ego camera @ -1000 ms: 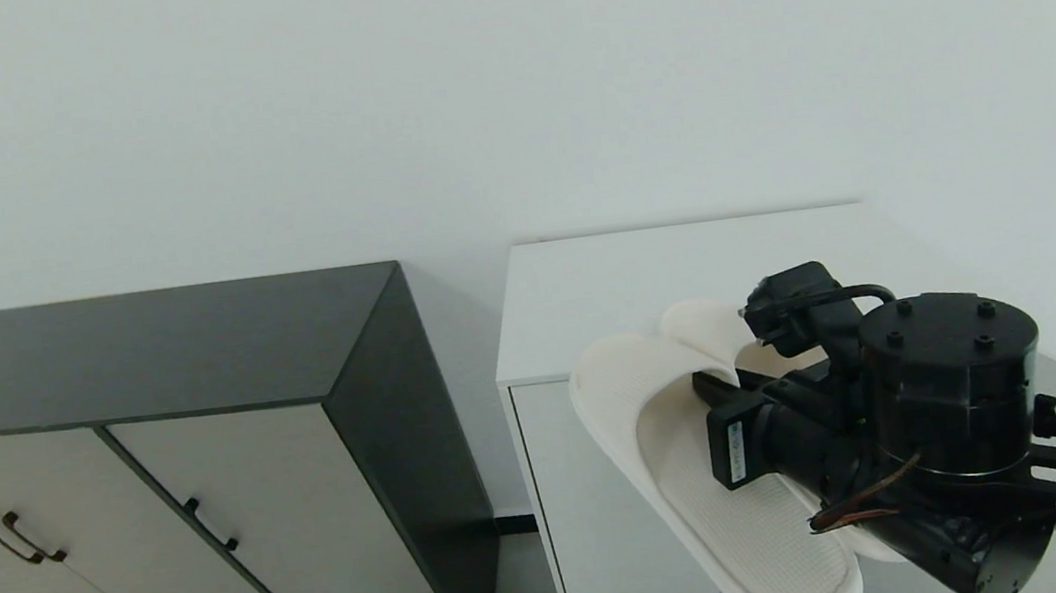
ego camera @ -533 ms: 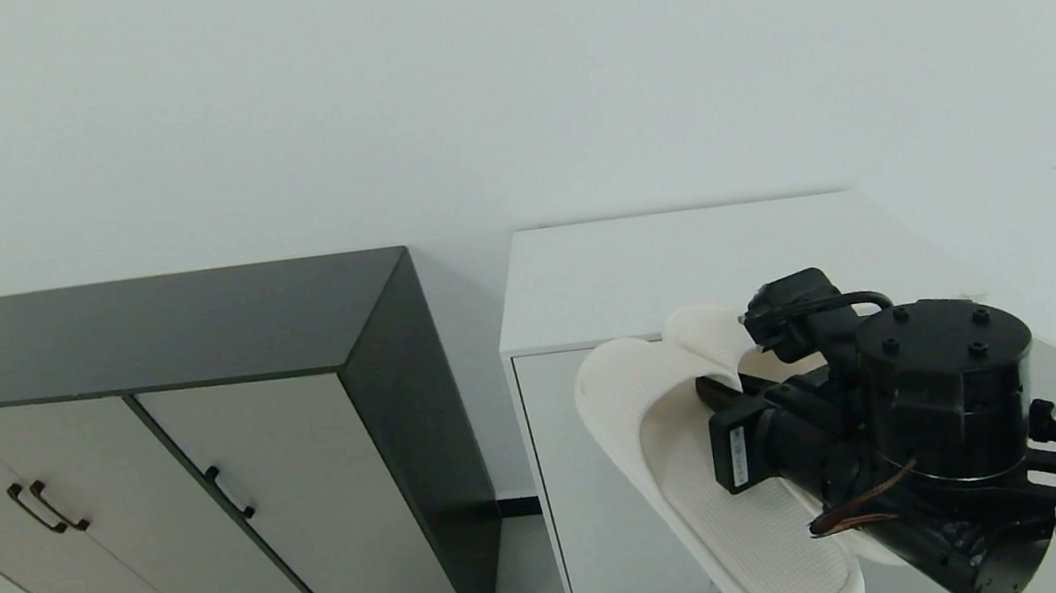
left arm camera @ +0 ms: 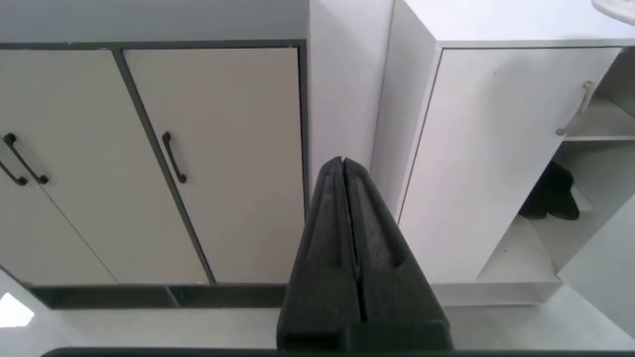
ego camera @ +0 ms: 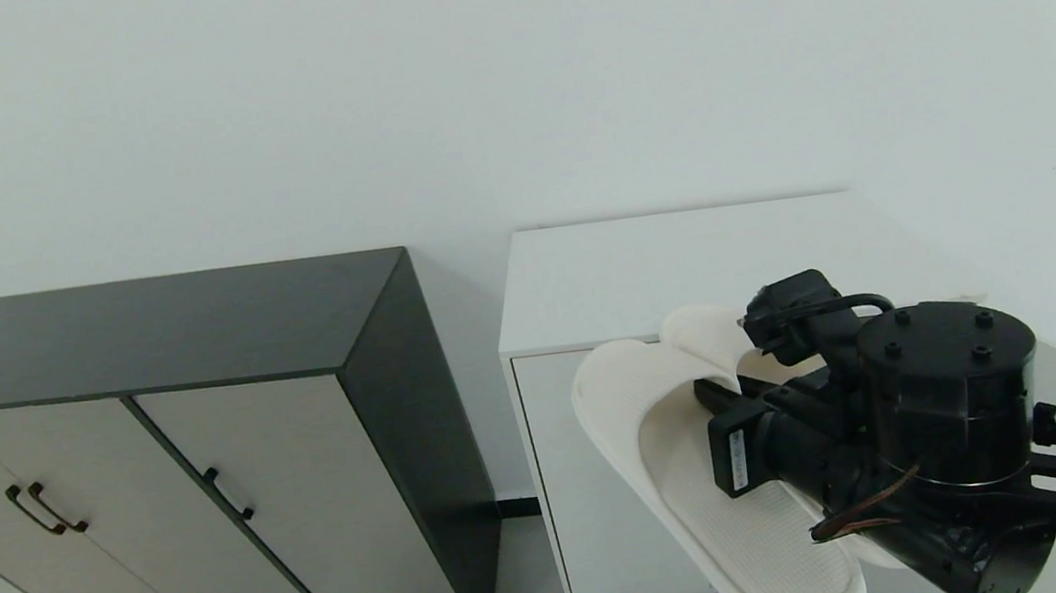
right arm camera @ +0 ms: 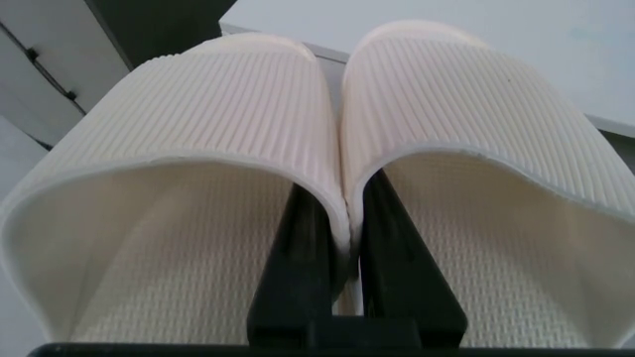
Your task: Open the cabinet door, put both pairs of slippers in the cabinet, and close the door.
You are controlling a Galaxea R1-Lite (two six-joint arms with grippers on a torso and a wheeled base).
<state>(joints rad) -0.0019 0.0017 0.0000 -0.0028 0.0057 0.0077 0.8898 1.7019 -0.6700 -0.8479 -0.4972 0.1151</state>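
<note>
Firmly gripping a pair of cream slippers (right arm camera: 248,119) with the right tool (right arm camera: 347,213): one finger inside each slipper, closed on the two inner side walls pressed together. Held off the floor in front of the white cabinet (ego camera: 665,264), side by side and touching, toe ends up by its top front edge, heel ends lower and nearer the robot.

Seen from the left wrist: left tool (left arm camera: 343,169) closed with fingers pressed flat together, gripping nothing, facing the gap between the two cabinets. To the white cabinet's far side, one door (left arm camera: 516,159) with a pale handle, and beside it an open compartment with a shelf (left arm camera: 605,124) and dark shoes (left arm camera: 551,193) below.

Standing just beside the white cabinet: a dark cabinet (ego camera: 150,333), all three pale doors shut, dark handles on the fronts.
</note>
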